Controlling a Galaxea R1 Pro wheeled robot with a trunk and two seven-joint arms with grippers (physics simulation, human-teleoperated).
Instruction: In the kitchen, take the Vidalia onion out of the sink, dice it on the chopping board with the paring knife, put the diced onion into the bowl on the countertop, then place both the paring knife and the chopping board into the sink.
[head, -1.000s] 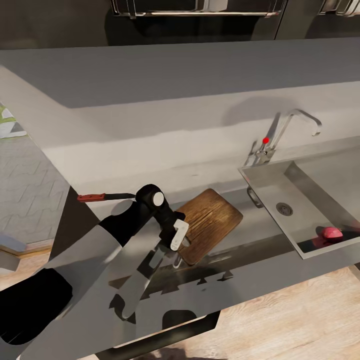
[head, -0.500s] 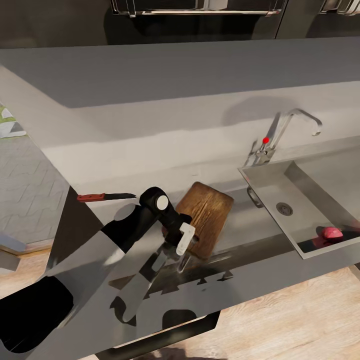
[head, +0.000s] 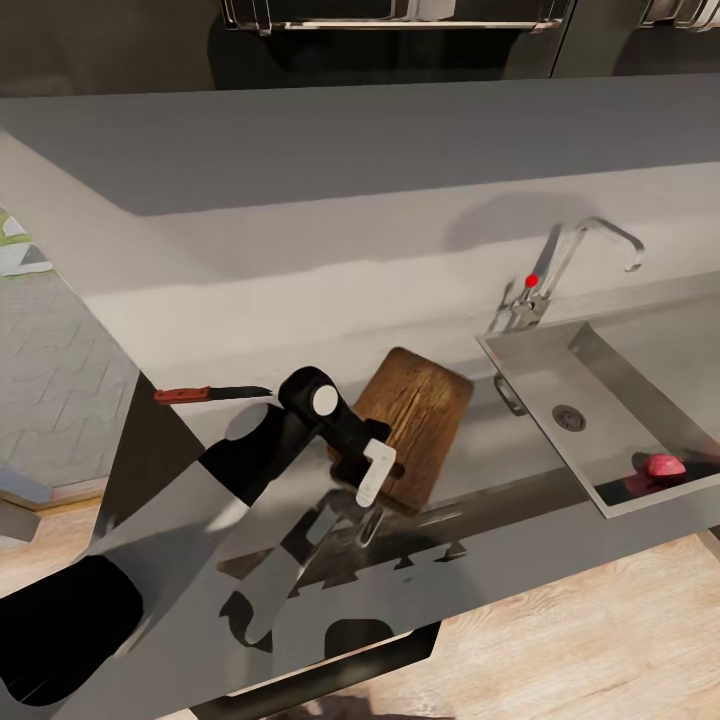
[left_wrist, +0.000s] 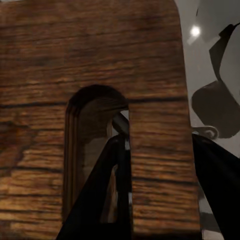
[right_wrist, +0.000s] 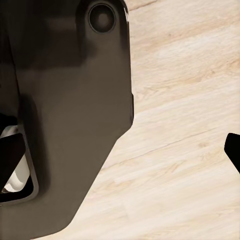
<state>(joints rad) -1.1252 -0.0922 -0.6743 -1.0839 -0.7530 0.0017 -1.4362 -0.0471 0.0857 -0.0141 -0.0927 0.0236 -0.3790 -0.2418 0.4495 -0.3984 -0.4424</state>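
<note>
A: The left end effector (head: 372, 478) grips the chopping board (head: 420, 420) by its slot end; the board has swung more upright beside the sink (head: 545, 355) over the past second.

B: So the robot is repositioning it. The Vidalia onion (head: 664, 465) waits in the sink; the paring knife (head: 205, 393) lies on the worktop (head: 300, 270), far from the sink.

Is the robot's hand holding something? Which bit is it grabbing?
The left gripper grips the chopping board at its handle-slot end, lifting that end off the countertop.
</note>
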